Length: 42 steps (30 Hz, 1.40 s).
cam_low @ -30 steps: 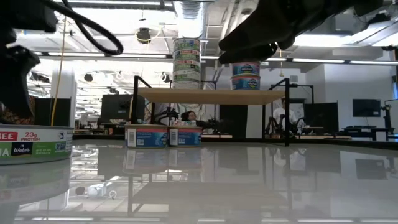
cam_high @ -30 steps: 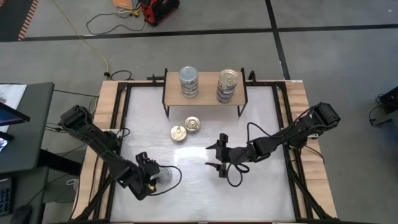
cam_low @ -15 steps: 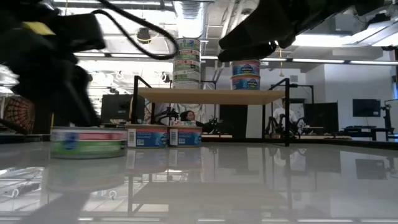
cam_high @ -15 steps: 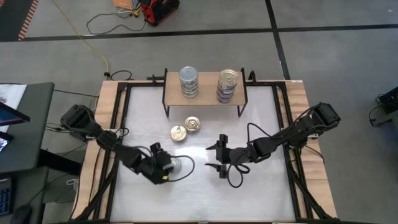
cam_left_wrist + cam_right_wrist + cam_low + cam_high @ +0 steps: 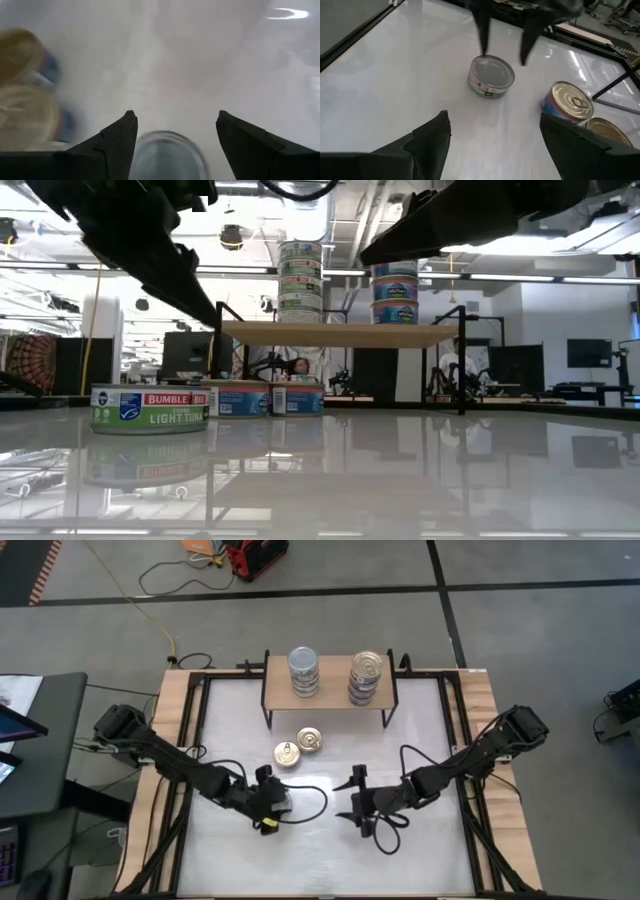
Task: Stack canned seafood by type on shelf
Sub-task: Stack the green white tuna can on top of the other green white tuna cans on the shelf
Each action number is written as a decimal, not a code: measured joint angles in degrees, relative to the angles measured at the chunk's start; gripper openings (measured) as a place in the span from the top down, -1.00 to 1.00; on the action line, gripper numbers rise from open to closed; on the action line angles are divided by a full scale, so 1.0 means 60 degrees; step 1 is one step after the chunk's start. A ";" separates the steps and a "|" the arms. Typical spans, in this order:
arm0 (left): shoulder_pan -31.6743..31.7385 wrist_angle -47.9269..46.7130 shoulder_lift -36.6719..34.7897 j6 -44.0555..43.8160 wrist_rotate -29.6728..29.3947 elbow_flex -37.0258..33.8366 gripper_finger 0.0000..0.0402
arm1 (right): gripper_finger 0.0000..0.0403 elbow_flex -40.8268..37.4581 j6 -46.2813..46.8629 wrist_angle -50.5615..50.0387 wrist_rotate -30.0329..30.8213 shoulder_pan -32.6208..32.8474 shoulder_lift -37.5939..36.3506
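Left gripper (image 5: 281, 802) stands part open, empty, well above the silver-lidded tin (image 5: 491, 75) on the table (image 5: 420, 730). Right gripper (image 5: 356, 803) spread, empty. Centre fingers before closing; shelf (image 5: 330, 690) lies beyond.

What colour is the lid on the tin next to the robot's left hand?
Plain silver-grey. The tin by the left gripper shows best in the right wrist view.

Seafood tins on and before the shelf

The light-wood shelf (image 5: 328, 686) stood at the surface's far edge, carrying a silver-lidded stack (image 5: 303, 671) and a gold-lidded stack (image 5: 366, 676). Two gold-lidded tins (image 5: 298, 747) lay touching just before it; one silver-lidded tin (image 5: 491, 75) sat upright nearer the surface's middle.
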 joint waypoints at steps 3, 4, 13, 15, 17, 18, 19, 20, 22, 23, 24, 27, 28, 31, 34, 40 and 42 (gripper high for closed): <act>-0.0046 -0.0241 0.0003 -0.0265 0.0989 0.0193 -0.28 | -0.63 0.0000 0.0394 0.0050 0.0000 -0.0005 0.0004; -0.0144 -0.0522 0.0006 -0.0268 0.1184 0.0306 -0.28 | -0.63 0.0000 0.0638 0.0016 0.0000 -0.0005 0.0004; -0.1893 -0.2151 0.0823 -0.0020 -0.1690 0.1054 -0.09 | -0.63 0.0000 0.1762 -0.0432 0.0371 -0.0005 0.0011; -0.2095 -0.2308 0.1207 0.0146 -0.1911 0.1155 -0.04 | -0.63 0.0000 0.1782 -0.0422 0.0499 -0.0005 0.0011; -0.2228 -0.2404 0.1668 0.0238 -0.1935 0.1390 0.01 | -0.63 0.0000 0.1889 -0.0398 0.0520 -0.0009 0.0011; -0.2280 -0.2620 0.1908 0.0237 -0.1948 0.1511 0.03 | -0.63 0.0000 0.1934 -0.0400 0.0521 -0.0009 0.0011; -0.2311 -0.2904 0.2146 0.0236 -0.1958 0.1633 0.05 | -0.63 0.0000 0.1944 -0.0396 0.0521 -0.0009 0.0011; -0.2332 -0.3162 0.2423 0.0224 -0.1965 0.1773 0.07 | -0.63 0.0000 0.1954 -0.0385 0.0521 -0.0009 0.0011; -0.2357 -0.3643 0.2914 0.0097 -0.1996 0.2044 0.10 | -0.63 0.0000 0.1964 -0.0324 0.0521 -0.0009 0.0011; -0.2357 -0.3923 0.3112 0.0018 -0.2025 0.2198 0.12 | -0.63 0.0000 0.1989 -0.0277 0.0521 -0.0009 0.0011; -0.2357 -0.4122 0.3286 -0.0032 -0.2066 0.2341 0.13 | -0.63 0.0000 0.2014 -0.0233 0.0521 -0.0009 0.0011; -0.2357 -0.4529 0.3780 -0.0132 -0.2092 0.2616 0.17 | -0.63 0.0000 0.2013 -0.0122 0.0521 -0.0012 0.0011; -0.2357 -0.4565 0.3895 -0.0133 -0.2074 0.2649 0.18 | -0.63 0.0000 0.2016 -0.0097 0.0521 -0.0016 0.0011; -0.2357 -0.4554 0.4066 -0.0152 -0.1930 0.2770 0.24 | -0.63 0.0000 0.2013 -0.0037 0.0521 -0.0016 0.0011; -0.2379 -0.4555 0.4053 -0.0461 -0.1908 0.2780 0.32 | -0.63 0.0000 0.2016 -0.0028 0.0521 -0.0016 0.0015; -0.2412 -0.4565 0.3843 -0.0465 -0.1851 0.2776 0.50 | -0.63 0.0000 0.2041 0.0048 0.0521 -0.0016 0.0015; -0.2449 -0.4576 0.3850 -0.0293 -0.1795 0.2776 0.58 | -0.63 0.0000 0.2088 0.0048 0.0521 -0.0016 0.0015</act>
